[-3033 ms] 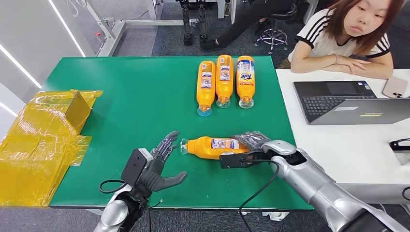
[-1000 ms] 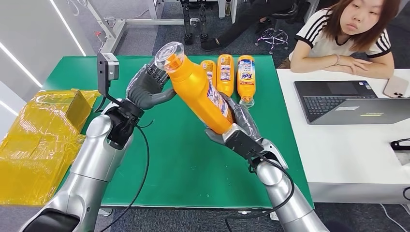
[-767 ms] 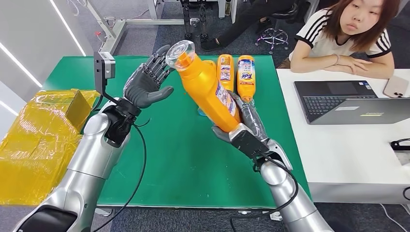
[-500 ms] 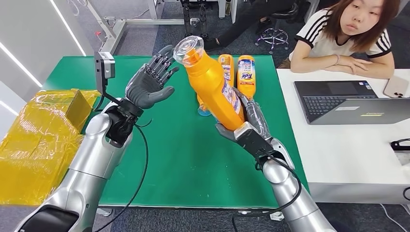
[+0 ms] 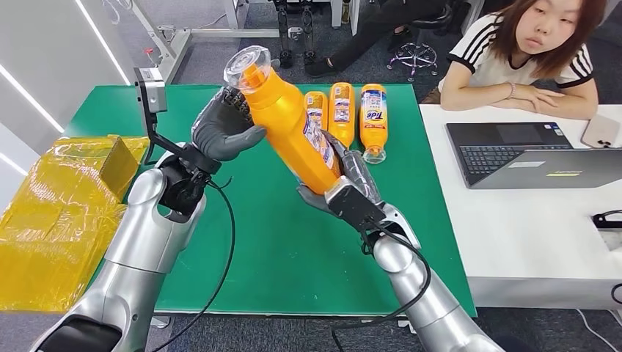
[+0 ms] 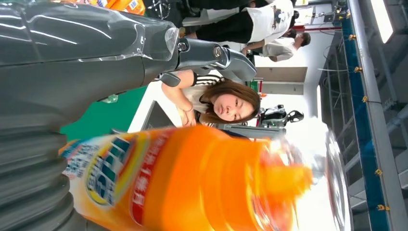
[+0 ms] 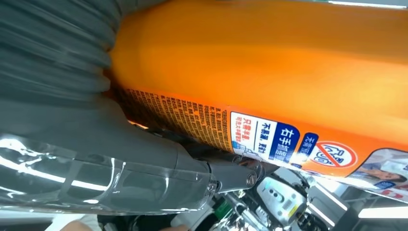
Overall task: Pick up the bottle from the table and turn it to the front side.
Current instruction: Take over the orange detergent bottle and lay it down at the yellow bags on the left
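Both arms raised, R hand (image 5: 345, 192) gripping & L hand (image 5: 224, 128) open

Lighting and picture quality: bright, even indoor light; head view sharp, wrist views soft.

Head view: crisp throughout, soft faint shadows under the arms on the green surface (image 5: 242, 242), bright strip lights reflected on the white wall at left, glare on the yellow plastic wrap (image 5: 51, 220). Left wrist view: held bottle (image 6: 192, 183) blurred near its cap, background window blown out white. Right wrist view: bottle body out of focus, label print readable; sheen on the right hand (image 7: 96, 163) cover.
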